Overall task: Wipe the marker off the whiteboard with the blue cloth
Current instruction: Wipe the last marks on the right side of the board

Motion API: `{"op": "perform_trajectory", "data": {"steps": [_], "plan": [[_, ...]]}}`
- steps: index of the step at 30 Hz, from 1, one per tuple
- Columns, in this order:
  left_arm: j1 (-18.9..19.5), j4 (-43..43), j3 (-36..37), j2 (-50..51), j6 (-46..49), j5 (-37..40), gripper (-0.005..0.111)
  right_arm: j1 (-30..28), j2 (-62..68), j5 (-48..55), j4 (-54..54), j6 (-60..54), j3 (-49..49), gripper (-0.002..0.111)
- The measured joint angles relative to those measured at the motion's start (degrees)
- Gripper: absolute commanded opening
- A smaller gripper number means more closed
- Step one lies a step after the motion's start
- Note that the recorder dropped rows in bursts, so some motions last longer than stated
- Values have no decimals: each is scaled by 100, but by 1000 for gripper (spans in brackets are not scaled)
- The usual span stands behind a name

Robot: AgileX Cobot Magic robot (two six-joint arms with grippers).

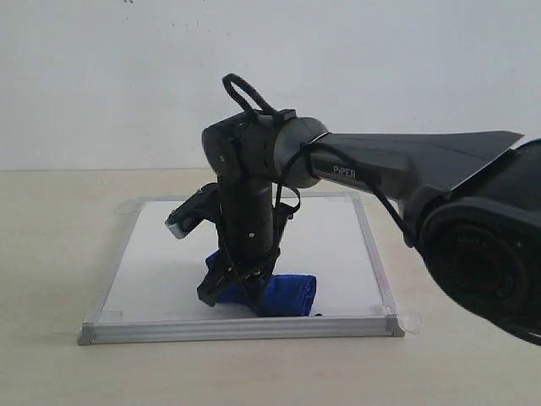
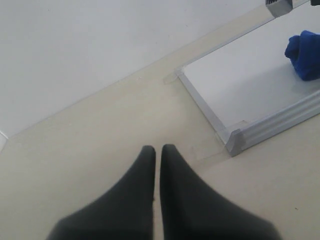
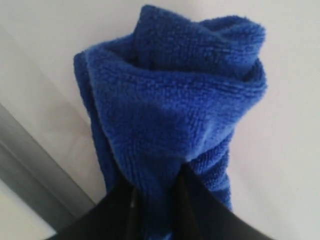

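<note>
The whiteboard lies flat on the table, silver-framed with tape tabs at its corners. My right gripper points down onto its near part, shut on the bunched blue cloth, which rests on the board close to the near frame edge. In the right wrist view the blue cloth fills the frame, pinched between the dark fingers of the right gripper. I see no red marker lines on the exposed board. The left gripper is shut and empty over bare table, beside a corner of the whiteboard; the blue cloth shows there too.
The right arm reaches in from the right over the board. A small dark speck lies by the near frame. Beige tabletop surrounds the board, with a white wall behind.
</note>
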Motion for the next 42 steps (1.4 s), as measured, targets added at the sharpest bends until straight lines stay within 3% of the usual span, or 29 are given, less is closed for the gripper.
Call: {"op": "perform_trajectory", "data": {"steps": [8,15,19,22,27,36,42], "plan": [[0,0,0,0,0,0,4,-134,0,20,-872,545,0,0],[0,0,0,0,0,0,4,-1347,24,31,-1129,1167,2,0],[0,0,0,0,0,0,4,-1888,24,31,-581,1473,2,0],[0,0,0,0,0,0,4,-1983,24,19,-104,1408,2,0],[0,0,0,0,0,0,4,-1737,13,32,124,932,2,0],[0,0,0,0,0,0,4,-470,13,45,261,-6,2,0],[0,0,0,0,0,0,4,-354,3,54,-382,409,2,0]]}}
